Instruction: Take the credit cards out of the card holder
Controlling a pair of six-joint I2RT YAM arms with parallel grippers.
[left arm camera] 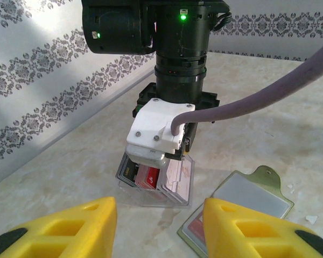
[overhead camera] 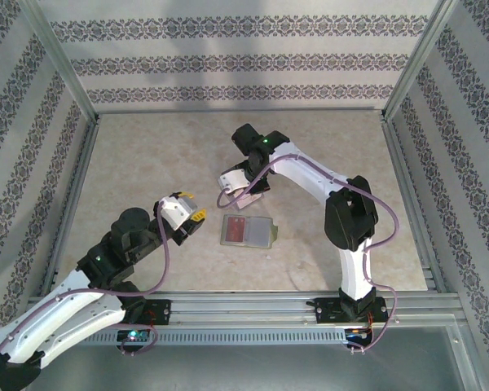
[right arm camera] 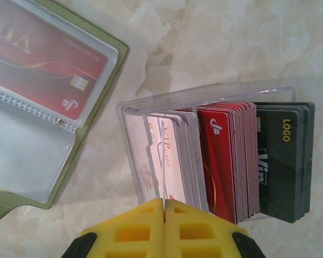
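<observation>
as read from the bottom edge of the top view upward, the left gripper comes first, lower left of centre and angled toward the middle of the table. in its own wrist view its yellow fingers stand wide apart with nothing between them.

just beyond it, slightly below frame centre, the card holder lies opened flat on the table, apart from both grippers. the right wrist view places it at the upper left, with a red card seated in one translucent sleeve and the adjoining sleeve looking empty.

further up, just above centre, the right gripper hangs over a clear box packed with upright stacked cards. its pads are pressed together; whether a thin card is nipped there cannot be told.

assessment: the holder looks light and limp, and its plastic sleeves look slick, so it would likely slide or lift if a card were pulled from it unrestrained. the card itself appears thin and stiff. recommended hold: pin the olive cover margin, then pinch the card by the edge nearest the sleeve mouth.
</observation>
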